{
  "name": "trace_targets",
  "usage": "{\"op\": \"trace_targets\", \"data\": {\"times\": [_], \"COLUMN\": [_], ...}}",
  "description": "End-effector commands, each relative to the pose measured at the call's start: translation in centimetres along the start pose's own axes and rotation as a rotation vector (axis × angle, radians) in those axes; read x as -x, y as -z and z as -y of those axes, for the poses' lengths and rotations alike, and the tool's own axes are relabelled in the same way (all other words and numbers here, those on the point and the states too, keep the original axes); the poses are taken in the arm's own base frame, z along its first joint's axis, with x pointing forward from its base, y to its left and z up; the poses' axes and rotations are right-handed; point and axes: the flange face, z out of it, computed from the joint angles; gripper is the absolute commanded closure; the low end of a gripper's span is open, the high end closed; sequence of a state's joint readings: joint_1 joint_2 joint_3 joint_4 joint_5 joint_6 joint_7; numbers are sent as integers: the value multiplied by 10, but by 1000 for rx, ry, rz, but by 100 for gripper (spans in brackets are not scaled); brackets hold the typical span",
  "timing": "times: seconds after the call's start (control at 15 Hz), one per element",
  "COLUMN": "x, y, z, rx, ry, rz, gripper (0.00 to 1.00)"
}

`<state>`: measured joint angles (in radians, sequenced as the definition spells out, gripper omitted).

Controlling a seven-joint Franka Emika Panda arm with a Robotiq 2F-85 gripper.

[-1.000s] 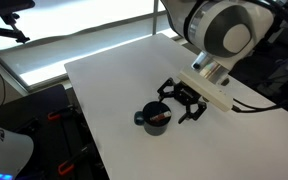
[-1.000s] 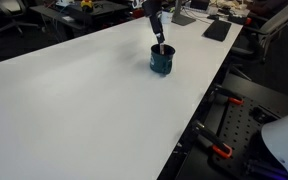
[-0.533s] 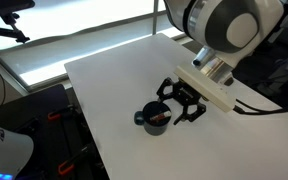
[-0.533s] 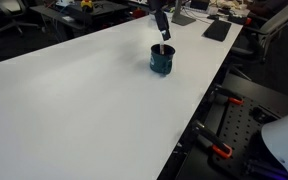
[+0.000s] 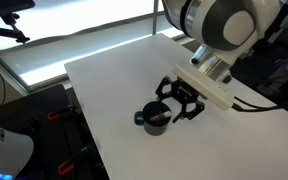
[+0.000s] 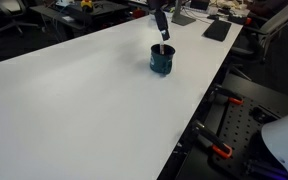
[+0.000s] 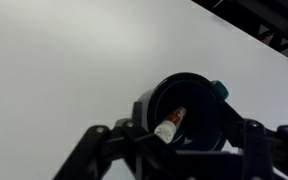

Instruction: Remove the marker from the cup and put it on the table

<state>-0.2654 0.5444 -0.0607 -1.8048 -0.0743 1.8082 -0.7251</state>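
The dark cup (image 5: pixel 154 119) stands upright on the white bench (image 5: pixel 104 80), close to one long edge. In an exterior view (image 6: pixel 161 62) it sits by that edge toward the far corner, with the rest of the bench stretching away from it. Its small handle (image 5: pixel 139 118) points out to the side.

The marker (image 7: pixel 171 123) is inside the cup, leaning against the inner wall, with its reddish body down in the cup and its pale end (image 7: pixel 164 131) uppermost. In an exterior view the pale end (image 6: pixel 162 48) pokes up above the rim.

The hand (image 5: pixel 180 100) hangs just above the cup and is open. In the wrist view its two black fingers (image 7: pixel 96 135) spread wide to either side of the cup's mouth, and neither touches the marker. In an exterior view the arm (image 6: pixel 159 15) comes down at a slant over the cup.
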Motion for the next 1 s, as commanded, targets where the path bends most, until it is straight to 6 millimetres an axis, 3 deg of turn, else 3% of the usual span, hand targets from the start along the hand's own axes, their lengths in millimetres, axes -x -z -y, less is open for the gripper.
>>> {"op": "trace_targets", "data": {"times": [0.0,0.13,0.27,0.53,0.6,0.73,0.87,0.93], "x": [-6,-6,-6,-7,-7,-8,-9,-9], "y": [3,3,2,-1,-2,-3,-3,-3], "z": [-1,-2,-2,-2,-2,-2,-2,-2], "rx": [41,47,45,41,40,42,43,44], "ry": [31,38,36,43,44,46,49,50], "rz": [-2,-5,-6,-7,-8,-8,-8,-8], "gripper": [0,0,8,35,47,46,32,31]}}
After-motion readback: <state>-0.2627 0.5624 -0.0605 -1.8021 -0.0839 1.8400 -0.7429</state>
